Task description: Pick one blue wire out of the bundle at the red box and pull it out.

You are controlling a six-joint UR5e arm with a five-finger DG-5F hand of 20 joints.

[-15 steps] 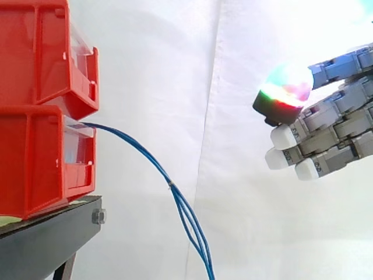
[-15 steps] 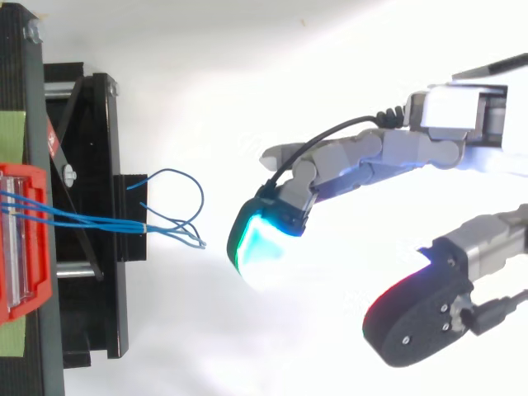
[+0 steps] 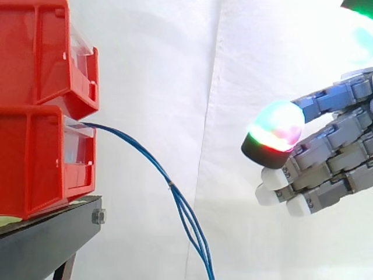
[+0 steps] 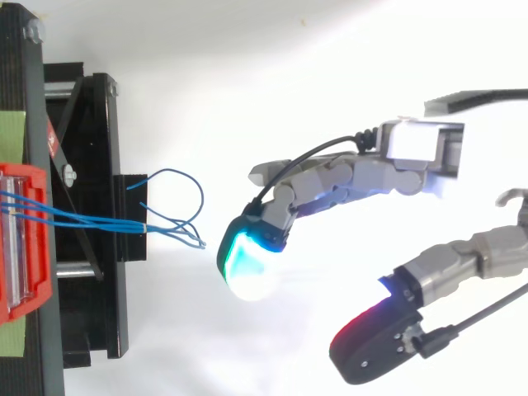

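Wires, blue (image 3: 152, 161), left the clear front of the lower red bin (image 3: 35, 157) as one bundle. They arced down and to the right, were bound together at one small spot, then parted into separate strands that ran off the bottom edge of the side view. An upper red bin (image 3: 35, 52) sat stacked on the lower one, and both rested on the black stand (image 3: 46, 245) before the white curtain (image 3: 157, 87).

From above, the strands crossed the stand and their loose ends looped and curled just past its edge.

Hand (image 3: 332, 163) came in from the right with its fingers loosely bent and the thumb held wide of them, holding nothing. In the top view one fingertip pad (image 4: 247, 260) glowed cyan and green, close beside the wire ends but apart from them. A second pad (image 4: 371, 346), dark with a red rim, was well off to the side.
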